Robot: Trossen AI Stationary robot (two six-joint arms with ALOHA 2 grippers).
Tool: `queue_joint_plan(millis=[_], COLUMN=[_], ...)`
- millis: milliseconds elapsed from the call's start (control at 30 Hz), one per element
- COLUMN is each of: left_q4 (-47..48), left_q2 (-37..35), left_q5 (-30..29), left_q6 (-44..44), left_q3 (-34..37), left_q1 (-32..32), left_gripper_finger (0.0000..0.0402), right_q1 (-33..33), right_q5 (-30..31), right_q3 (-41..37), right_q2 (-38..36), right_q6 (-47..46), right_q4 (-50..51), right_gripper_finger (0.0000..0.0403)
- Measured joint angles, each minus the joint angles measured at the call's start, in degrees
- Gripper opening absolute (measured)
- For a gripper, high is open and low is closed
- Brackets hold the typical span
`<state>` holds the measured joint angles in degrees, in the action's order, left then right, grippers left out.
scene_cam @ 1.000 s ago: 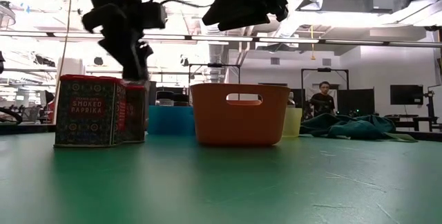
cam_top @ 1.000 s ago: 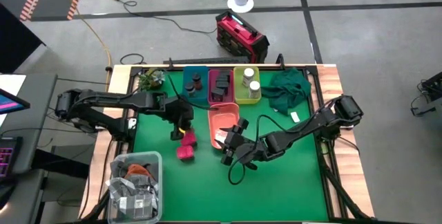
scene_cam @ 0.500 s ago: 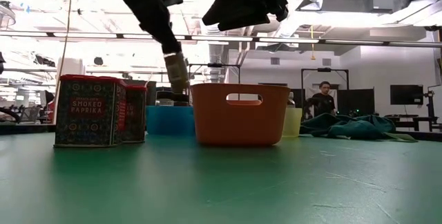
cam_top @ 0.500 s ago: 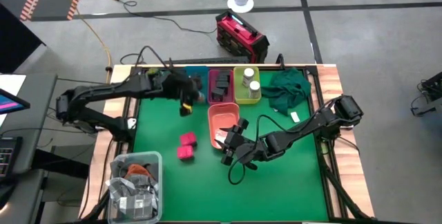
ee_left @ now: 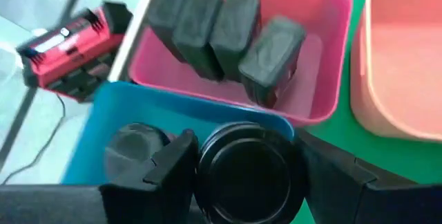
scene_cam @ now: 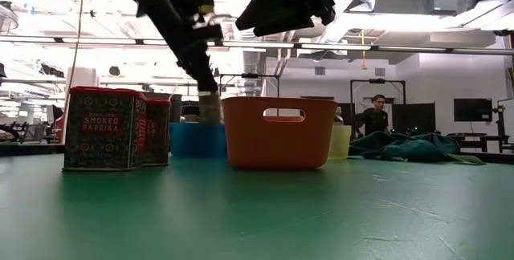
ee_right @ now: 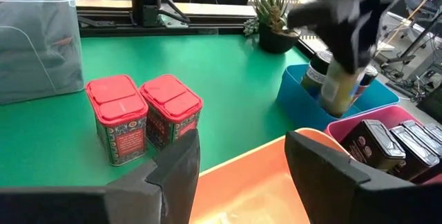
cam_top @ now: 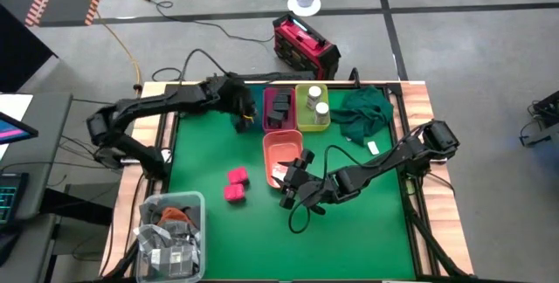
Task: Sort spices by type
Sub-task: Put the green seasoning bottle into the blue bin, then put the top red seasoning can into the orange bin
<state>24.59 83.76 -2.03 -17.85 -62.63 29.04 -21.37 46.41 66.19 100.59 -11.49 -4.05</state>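
My left gripper (cam_top: 242,115) is shut on a round jar with a dark lid (ee_left: 242,172) and hangs over the blue bin (ee_left: 131,110) at the table's far side. Another dark jar (ee_left: 131,151) stands in that bin. Dark boxy packs (ee_left: 221,34) lean together in the pink bin (cam_top: 279,108). White-capped bottles stand in the yellow bin (cam_top: 313,106). Two red tins (cam_top: 235,183) stand on the green mat left of the salmon bin (cam_top: 284,156). My right gripper (ee_right: 242,162) is open and empty above the salmon bin's near rim. My left gripper pinches the jar between its two fingers, one on each side of its upper part by the lid (ee_left: 242,155). The fingers come from above, pointing down. The jar (ee_right: 338,86) hangs below them, slightly tilted, its lower end at the blue bin's rim (ee_right: 304,96).
A dark green cloth (cam_top: 362,113) lies at the far right corner. A clear container of odds (cam_top: 172,235) sits at the near left corner. A potted plant (ee_right: 273,23) stands beside the blue bin. Bare green mat (cam_top: 349,231) lies near and right.
My left gripper has carried the jar from beside the red tins toward the table's far edge, then lowered it over the blue bin. The jar now dips behind the bin's rim in the low view. The right arm has kept still.
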Motion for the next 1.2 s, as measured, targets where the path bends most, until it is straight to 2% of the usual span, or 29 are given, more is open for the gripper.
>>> queue_joint_plan(millis=[200,367,633,800,1000,1200], left_q4=[0.09,-0.02,0.13,2.7,12.79,21.22], left_q2=[5.05,5.32,1.63,-4.84,-12.09,-10.45], left_q5=[-0.14,-0.89,-0.98,0.52,0.47,-2.53], left_q6=[-0.59,-0.75,-1.02,-3.32,-3.3,10.1], left_q3=[0.0,0.0,0.0,0.0,0.0,0.0], left_q1=[-0.07,-0.05,-0.07,-1.38,-11.36,-25.96], left_gripper_finger=[0.0217,0.0229,0.029,0.031,0.0297,0.0287], right_q1=[-0.02,-0.02,-0.02,-0.04,-0.04,-0.04], right_q5=[-0.02,-0.02,-0.02,-0.04,-0.04,-0.04], right_q3=[0.0,0.0,0.0,-0.04,-0.04,-0.04], right_q2=[0.01,0.01,0.01,0.01,0.01,0.01], right_q6=[-0.02,-0.02,-0.05,-0.07,-0.01,0.37], right_q4=[0.19,0.32,0.47,1.55,2.5,2.35], right_gripper_finger=[0.0244,0.0244,0.0244,0.0244,0.0244,0.0244])
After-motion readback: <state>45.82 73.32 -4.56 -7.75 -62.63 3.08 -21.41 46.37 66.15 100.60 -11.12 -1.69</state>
